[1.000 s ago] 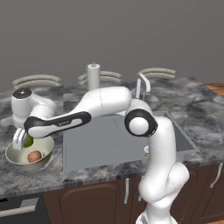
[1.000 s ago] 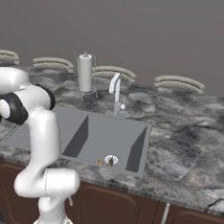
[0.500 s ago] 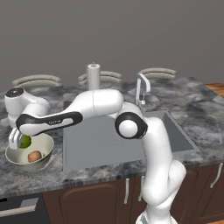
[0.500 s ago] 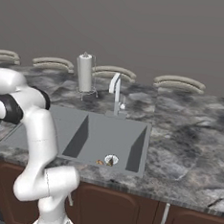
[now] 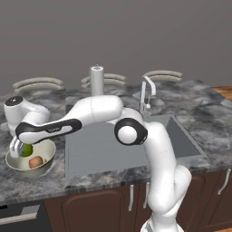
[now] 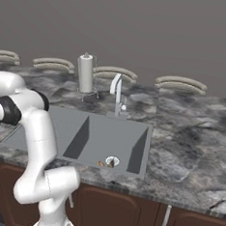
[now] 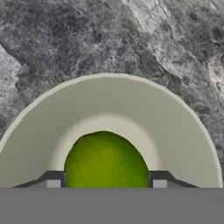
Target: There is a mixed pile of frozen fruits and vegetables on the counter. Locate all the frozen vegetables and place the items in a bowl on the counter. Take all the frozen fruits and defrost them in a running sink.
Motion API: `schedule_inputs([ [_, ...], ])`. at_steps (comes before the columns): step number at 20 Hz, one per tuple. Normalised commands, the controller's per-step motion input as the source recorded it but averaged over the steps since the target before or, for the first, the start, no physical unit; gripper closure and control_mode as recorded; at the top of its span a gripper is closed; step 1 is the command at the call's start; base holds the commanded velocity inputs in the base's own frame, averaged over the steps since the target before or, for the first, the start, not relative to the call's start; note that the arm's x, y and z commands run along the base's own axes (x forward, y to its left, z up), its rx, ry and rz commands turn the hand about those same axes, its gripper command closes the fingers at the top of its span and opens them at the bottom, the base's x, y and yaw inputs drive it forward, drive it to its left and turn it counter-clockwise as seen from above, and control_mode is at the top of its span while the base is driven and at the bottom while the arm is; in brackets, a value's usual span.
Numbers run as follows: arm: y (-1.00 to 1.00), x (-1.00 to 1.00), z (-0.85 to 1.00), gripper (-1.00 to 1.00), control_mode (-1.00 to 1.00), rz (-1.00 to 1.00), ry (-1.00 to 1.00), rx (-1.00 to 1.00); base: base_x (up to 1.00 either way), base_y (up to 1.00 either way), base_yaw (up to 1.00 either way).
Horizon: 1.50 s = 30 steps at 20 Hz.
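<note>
My gripper [image 5: 21, 151] hangs just over the cream-green bowl [image 5: 28, 171] at the left end of the counter [image 5: 204, 118], shut on the lime-green ball [image 5: 27, 149]. In the hand view the ball [image 7: 105, 161] sits between my two fingertips [image 7: 53, 180], low inside the bowl [image 7: 109, 100]. A reddish-brown lump [image 5: 35, 161] lies in the bowl beside the ball. In the sink [image 6: 108, 136], a small orange-brown lump [image 6: 101, 163] rests next to the round drain [image 6: 112, 161].
The chrome tap [image 5: 146, 93] stands behind the sink [image 5: 108, 145], and a paper-towel holder [image 5: 96, 80] stands further left. Curved stool backrests [image 5: 36, 84] line the far side of the counter. My forearm stretches across the left part of the basin. Marbled counter [image 7: 87, 35] surrounds the bowl.
The elbow has swung left and the hand has sunk a little, bringing the green ball lower into the bowl. The lump in the bowl has not moved.
</note>
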Motion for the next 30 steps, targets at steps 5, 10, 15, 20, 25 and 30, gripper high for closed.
schedule_inputs([
  [5, -0.04, 0.07, -0.25, 1.00, -1.00, 0.00, 0.00, 0.00, 0.00, 0.00, 0.00],
  [10, -0.03, 0.07, -0.21, 1.00, -1.00, 0.00, 0.00, 0.00, 0.00, 0.00, 0.00],
  [15, -0.06, 0.05, -0.18, 1.00, -1.00, 0.00, 0.00, 0.00, 0.00, 0.00, 0.00],
  [20, -0.02, 0.05, -0.19, 1.00, -1.00, 0.00, 0.00, 0.00, 0.00, 0.00, 0.00],
  [25, -0.08, 0.00, -0.11, -1.00, -1.00, 0.00, 0.00, 0.00, 0.00, 0.00, 0.00],
  [30, -0.20, 0.00, 0.00, -1.00, -1.00, 0.00, 0.00, 0.00, 0.00, 0.00, 0.00],
])
